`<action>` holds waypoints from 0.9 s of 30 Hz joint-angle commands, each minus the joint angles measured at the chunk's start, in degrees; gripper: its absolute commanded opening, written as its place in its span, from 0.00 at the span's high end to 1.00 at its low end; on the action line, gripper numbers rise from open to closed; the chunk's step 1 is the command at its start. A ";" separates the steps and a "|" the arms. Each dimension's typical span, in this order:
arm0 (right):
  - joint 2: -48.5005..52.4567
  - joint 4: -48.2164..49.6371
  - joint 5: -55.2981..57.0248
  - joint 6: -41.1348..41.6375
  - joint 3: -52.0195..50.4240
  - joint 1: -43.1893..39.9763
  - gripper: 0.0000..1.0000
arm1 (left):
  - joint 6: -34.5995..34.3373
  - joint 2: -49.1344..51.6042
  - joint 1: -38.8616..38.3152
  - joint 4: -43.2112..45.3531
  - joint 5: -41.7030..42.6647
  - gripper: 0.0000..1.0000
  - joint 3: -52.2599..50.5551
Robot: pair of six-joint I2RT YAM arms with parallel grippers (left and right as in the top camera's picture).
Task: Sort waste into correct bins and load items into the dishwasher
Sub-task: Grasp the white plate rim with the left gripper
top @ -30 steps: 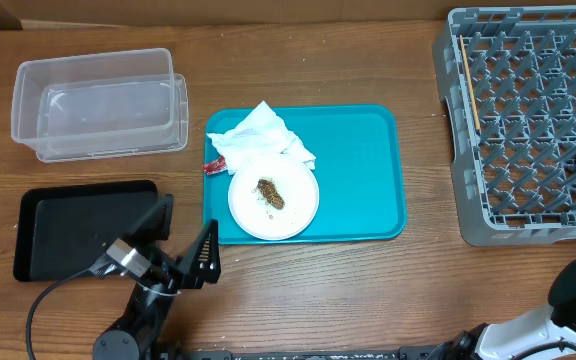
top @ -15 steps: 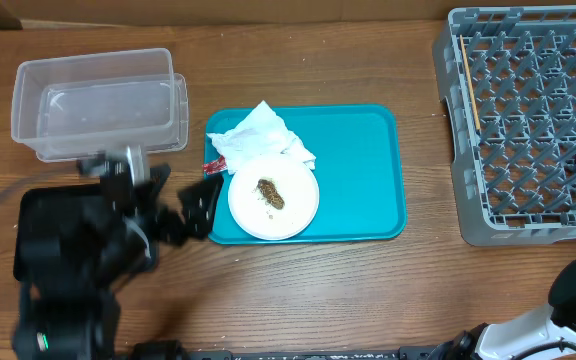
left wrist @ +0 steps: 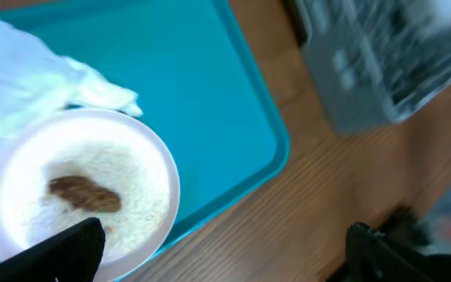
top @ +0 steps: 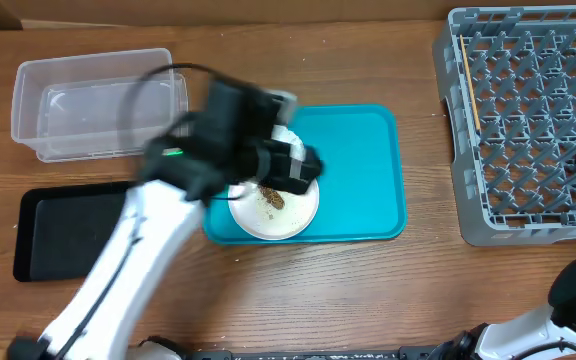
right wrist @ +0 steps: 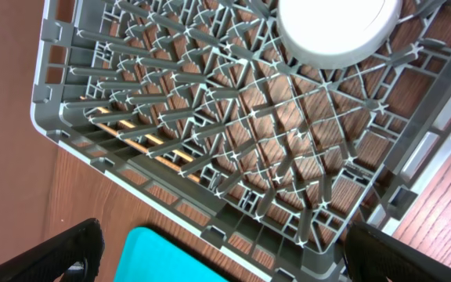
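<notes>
Left gripper [top: 295, 168], jaws spread wide, empty, hovers over white plate [top: 293, 212] at near-left corner of teal tray [top: 368, 170]. Brown food scrap [left wrist: 84, 194] at plate centre looks light, soft, crumbly: pinch gently across middle. Right gripper [right wrist: 225, 251] also agape, empty, well right of tray.

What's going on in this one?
The left gripper, fingers open and empty, hovers over the round white plate carrying a brown food scrap. The plate sits on the teal plastic tray, beside a crumpled white napkin. The right gripper, also open and empty, hangs near the grey plastic dish rack, which already holds wooden chopsticks and a white dish.
</notes>
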 commanded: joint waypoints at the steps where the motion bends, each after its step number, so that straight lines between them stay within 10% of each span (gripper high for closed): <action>1: -0.31 0.17 -0.24 0.22 0.26 -0.15 0.00 | -1.62 5.84 -6.80 0.61 -9.64 0.00 1.36; 10: -0.31 0.17 -0.24 0.22 0.26 -0.15 0.00 | -14.16 19.04 -11.91 5.95 -22.23 0.00 1.40; 20: -0.31 0.20 -0.24 0.22 0.26 -0.15 0.00 | -12.79 26.05 -16.04 9.01 -30.01 0.00 1.38; 23: -0.31 0.20 -0.24 0.22 0.26 -0.15 0.00 | -12.81 28.00 -17.25 9.70 -29.92 0.20 1.40; 27: -0.31 0.20 -0.24 0.22 0.26 -0.15 0.00 | -13.22 30.25 -18.47 9.60 -29.97 0.13 1.38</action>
